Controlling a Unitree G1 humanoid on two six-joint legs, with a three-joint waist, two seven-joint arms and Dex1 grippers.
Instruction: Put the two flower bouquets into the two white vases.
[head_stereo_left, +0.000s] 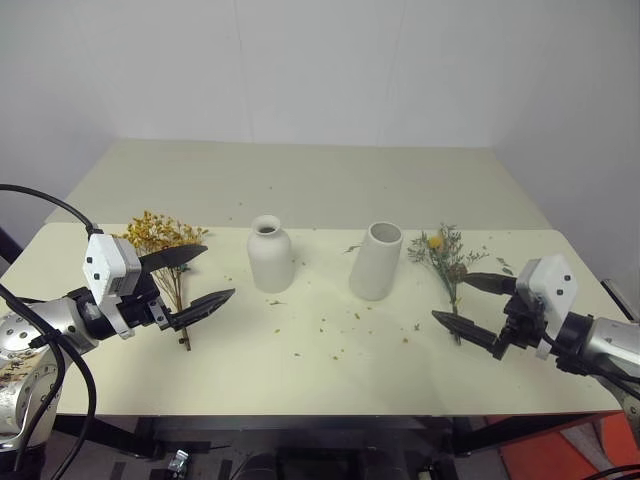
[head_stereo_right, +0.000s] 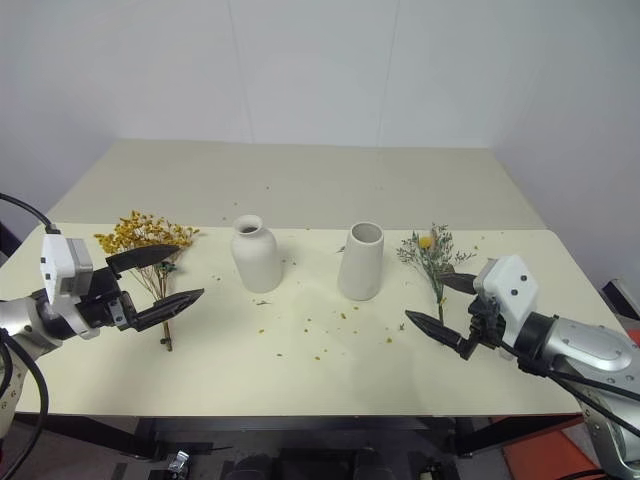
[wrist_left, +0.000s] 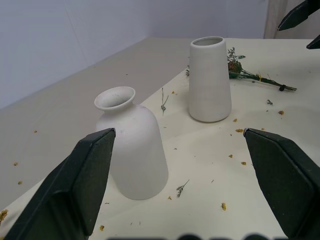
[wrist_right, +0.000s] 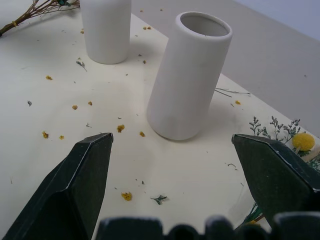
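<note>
A bunch of tiny yellow-orange blossoms (head_stereo_left: 160, 235) lies flat on the table's left side, its brown stems pointing toward the front edge. My left gripper (head_stereo_left: 218, 272) hovers open just right of those stems, holding nothing. The round narrow-necked white vase (head_stereo_left: 269, 254) and the straight white cylinder vase (head_stereo_left: 377, 260) stand upright mid-table. To the right lies the grey-green sprig bunch (head_stereo_left: 445, 255) with its yellow ball flower (wrist_right: 303, 141). My right gripper (head_stereo_left: 451, 297) hovers open near the sprig's stem end, empty. The left wrist view faces the round vase (wrist_left: 131, 150), the right wrist view the cylinder (wrist_right: 190, 80).
Loose petals and crumbs (head_stereo_left: 330, 335) are scattered over the cream table (head_stereo_left: 300, 380) in front of the vases. A second cream tabletop (head_stereo_left: 300, 180) adjoins at the back, against a white wall. The front edge runs close below both grippers.
</note>
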